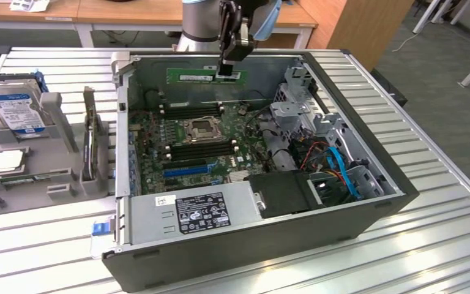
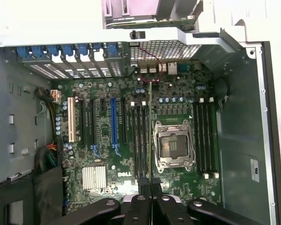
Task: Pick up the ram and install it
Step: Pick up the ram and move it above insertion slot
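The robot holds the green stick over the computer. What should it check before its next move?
1. Gripper shut on the ram: ok.
2. Ram hanging above the case, touching no wall: ok.
3. Ram's edge runs the same way as the slots beside the socket: ok.
4. Those slots empty: ok.
5. Ram exactly over one slot: cannot tell.
6. Cables away from the slots: ok.
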Available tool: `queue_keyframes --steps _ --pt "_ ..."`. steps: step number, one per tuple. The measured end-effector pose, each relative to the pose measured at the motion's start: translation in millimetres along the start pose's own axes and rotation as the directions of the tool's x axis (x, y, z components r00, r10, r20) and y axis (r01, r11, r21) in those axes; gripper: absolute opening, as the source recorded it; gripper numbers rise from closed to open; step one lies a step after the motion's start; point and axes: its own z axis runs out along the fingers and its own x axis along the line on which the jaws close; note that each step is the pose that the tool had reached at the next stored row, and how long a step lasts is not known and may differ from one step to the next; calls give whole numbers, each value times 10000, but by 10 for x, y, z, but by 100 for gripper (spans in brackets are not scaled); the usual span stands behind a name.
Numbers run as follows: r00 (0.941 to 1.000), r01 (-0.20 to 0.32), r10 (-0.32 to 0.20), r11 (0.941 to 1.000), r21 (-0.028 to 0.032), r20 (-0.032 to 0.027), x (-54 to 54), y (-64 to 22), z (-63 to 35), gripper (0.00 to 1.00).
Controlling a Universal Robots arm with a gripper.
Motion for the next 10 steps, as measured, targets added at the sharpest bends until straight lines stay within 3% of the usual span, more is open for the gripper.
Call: queue_keyframes --steps 10 --pt "9998 -205 205 9998 6 15 -94 6 12 12"
